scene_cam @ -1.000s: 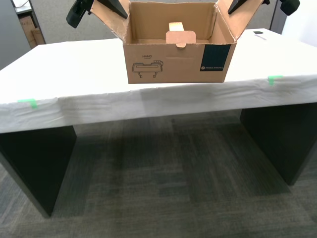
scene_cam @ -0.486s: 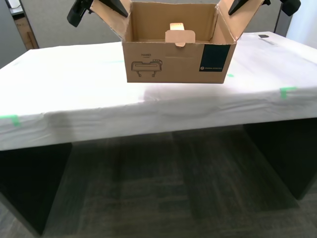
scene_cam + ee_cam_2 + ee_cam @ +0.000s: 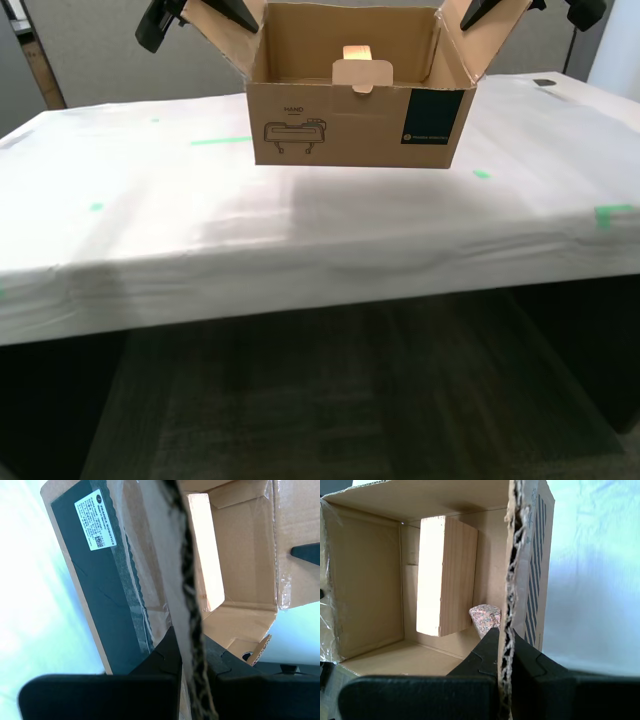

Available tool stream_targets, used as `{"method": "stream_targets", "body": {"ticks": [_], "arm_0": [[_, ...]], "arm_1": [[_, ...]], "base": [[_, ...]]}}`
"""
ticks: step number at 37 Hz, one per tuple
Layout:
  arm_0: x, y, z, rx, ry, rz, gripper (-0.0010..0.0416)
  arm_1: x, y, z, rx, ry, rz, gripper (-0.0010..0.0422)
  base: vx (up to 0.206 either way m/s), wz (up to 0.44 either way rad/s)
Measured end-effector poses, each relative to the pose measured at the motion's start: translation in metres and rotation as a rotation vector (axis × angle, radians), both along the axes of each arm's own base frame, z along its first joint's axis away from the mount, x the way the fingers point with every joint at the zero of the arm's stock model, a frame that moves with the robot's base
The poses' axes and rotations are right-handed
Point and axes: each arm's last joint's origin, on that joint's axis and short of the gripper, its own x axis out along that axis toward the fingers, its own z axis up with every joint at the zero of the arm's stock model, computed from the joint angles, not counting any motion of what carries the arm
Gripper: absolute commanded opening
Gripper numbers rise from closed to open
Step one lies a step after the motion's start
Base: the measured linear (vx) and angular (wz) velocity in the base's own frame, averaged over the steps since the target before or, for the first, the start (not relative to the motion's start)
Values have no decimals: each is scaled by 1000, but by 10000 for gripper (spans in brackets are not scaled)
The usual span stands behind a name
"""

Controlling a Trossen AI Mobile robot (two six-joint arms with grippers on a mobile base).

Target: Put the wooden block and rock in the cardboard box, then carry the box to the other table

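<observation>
**Cardboard box held over the cloth-draped surface, block and rock inside**

The cardboard box (image 3: 355, 95), a brown corrugated carton with a black line drawing and a dark teal label on its front, hangs above the white wrinkled cloth of the other table (image 3: 300, 230), its base clear of the surface with a soft shadow beneath. Small green tape marks (image 3: 220, 141) dot the cloth.

My first gripper (image 3: 504, 645) is clamped on the raw corrugated edge of one side flap, black fingers (image 3: 482, 652) pressed against either face of the cardboard. My second gripper (image 3: 192, 647) pinches the edge of the opposite flap in the same way, its fingers (image 3: 167, 652) tight on the board. In the exterior view the two flaps slant up and outward at the box's upper corners, each with a dark arm at its tip.

Inside, the wooden block (image 3: 445, 575), a pale tan rectangular piece with faint grain lines, lies on the box floor against one wall. The rock (image 3: 485, 617), a small pinkish-grey rough stone, sits on the floor just beside one end of the block, close to the flap held by my first gripper. In the exterior view only the top of the block shows, behind a pale cardboard tab (image 3: 362, 74) on the front wall.
</observation>
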Motion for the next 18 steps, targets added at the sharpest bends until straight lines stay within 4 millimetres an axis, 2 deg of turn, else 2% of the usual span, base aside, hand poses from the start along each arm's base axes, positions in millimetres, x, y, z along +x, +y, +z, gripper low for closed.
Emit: {"method": "stream_targets", "body": {"ticks": [18], "arm_0": [[0, 0, 0, -1, 4, 1, -1]], "arm_1": [[-1, 0, -1, 3, 8, 0, -1]], "base": [[175, 22]]}}
